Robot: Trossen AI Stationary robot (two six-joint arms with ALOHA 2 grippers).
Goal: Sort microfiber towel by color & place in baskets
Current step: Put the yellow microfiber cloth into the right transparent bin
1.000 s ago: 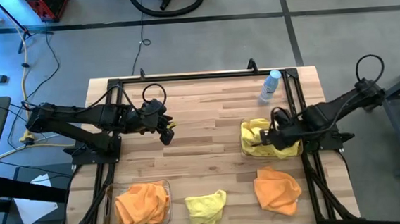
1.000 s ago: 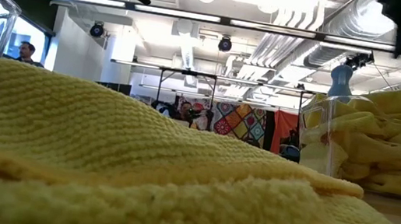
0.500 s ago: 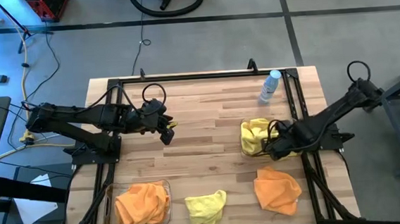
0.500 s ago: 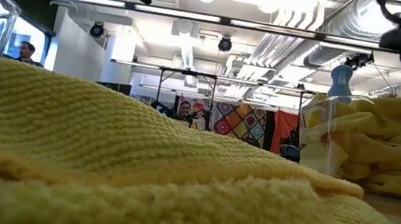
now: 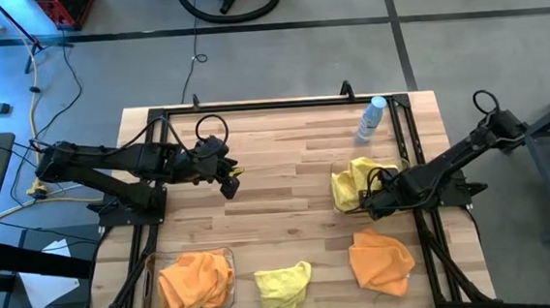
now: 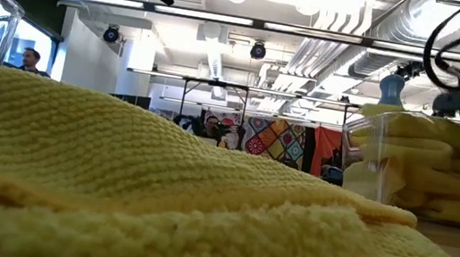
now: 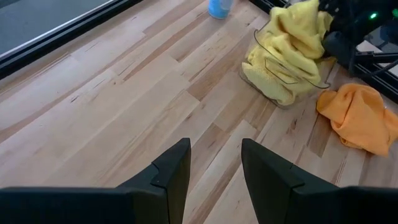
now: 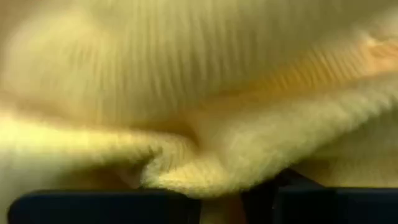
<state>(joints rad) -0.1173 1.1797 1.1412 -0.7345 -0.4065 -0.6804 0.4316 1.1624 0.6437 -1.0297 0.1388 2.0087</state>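
Note:
The right basket (image 5: 336, 204), a clear bin near the table's right edge, holds yellow towels (image 5: 353, 182). My right gripper (image 5: 369, 206) is low at the bin's near side, shut on yellow cloth that fills the right wrist view. The left basket (image 5: 149, 281) at the near left corner holds orange towels (image 5: 196, 280). A loose yellow towel (image 5: 284, 283) and a loose orange towel (image 5: 380, 260) lie flat at the near edge. My left gripper (image 5: 230, 185) hovers open above bare wood, left of centre, touching nothing. My right gripper (image 8: 221, 186) has a fold of a yellow towel (image 8: 205, 177) between its two fingers (image 8: 292, 196). It comes slanting down from the table's right side into the bin. The towel lies on the yellow pile in the bin. How far back the cloth reaches is hidden.
A small clear bottle with a blue cap (image 5: 372, 118) stands behind the right basket near the far right corner. Dark frame rails run along the table's left and right sides. Bare wood (image 5: 286, 173) spans the table's middle. People show far off in the room behind.
My right gripper has sunk lower into the right basket and shifted a little toward the table's near side. The yellow pile under it has been flattened and stands lower in the bin than a second ago.

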